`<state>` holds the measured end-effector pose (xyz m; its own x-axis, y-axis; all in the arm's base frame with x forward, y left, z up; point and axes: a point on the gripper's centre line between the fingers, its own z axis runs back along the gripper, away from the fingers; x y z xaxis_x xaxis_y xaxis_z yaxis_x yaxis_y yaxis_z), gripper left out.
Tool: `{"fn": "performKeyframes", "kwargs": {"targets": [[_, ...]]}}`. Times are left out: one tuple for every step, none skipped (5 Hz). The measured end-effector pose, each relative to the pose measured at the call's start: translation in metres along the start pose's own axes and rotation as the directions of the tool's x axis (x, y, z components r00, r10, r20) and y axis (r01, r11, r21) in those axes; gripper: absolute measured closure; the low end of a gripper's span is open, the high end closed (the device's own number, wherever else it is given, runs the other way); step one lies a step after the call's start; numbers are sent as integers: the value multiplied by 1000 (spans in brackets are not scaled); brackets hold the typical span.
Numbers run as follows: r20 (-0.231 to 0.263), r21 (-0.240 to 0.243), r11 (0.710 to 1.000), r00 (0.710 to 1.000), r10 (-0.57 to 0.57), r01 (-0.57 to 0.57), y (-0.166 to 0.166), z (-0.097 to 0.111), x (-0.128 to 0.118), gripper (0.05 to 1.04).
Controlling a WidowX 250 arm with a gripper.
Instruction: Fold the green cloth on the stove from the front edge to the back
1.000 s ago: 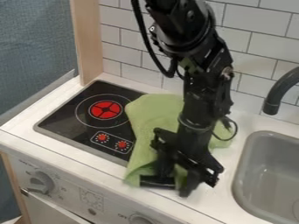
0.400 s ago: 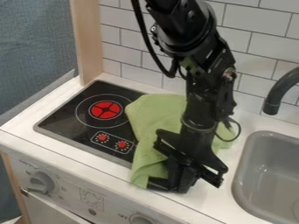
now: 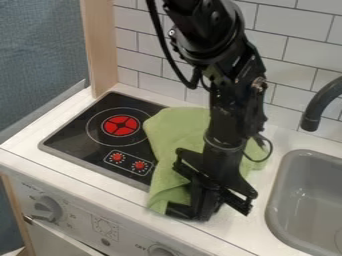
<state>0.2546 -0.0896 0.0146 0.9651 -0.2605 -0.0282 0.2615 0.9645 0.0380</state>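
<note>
Cloth (image 3: pixel 175 131) overlaps black stovetop (image 3: pixel 79 131); tool (image 3: pixel 190 213) at cloth's near end.

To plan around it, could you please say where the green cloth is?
In the camera view, the green cloth lies near the centre, between the stovetop and the sink, overlapping the stovetop's sink-side edge, with the gripper at its near end.

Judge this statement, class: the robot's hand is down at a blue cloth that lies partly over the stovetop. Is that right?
The colour is wrong: the camera view shows a green cloth. It does lie partly over the stovetop, with the hand down at it.
</note>
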Motion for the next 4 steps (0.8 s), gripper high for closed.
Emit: {"fn": "performKeyframes", "kwargs": {"targets": [[14,4,1000,1000,8,-8,2,13,-2,1033],[31,-9,1000,999,15,-15,6,25,-2,1033],[65,-26,999,998,27,-26,11,43,4,1033],[88,-65,996,994,59,-53,19,60,14,1033]]}}
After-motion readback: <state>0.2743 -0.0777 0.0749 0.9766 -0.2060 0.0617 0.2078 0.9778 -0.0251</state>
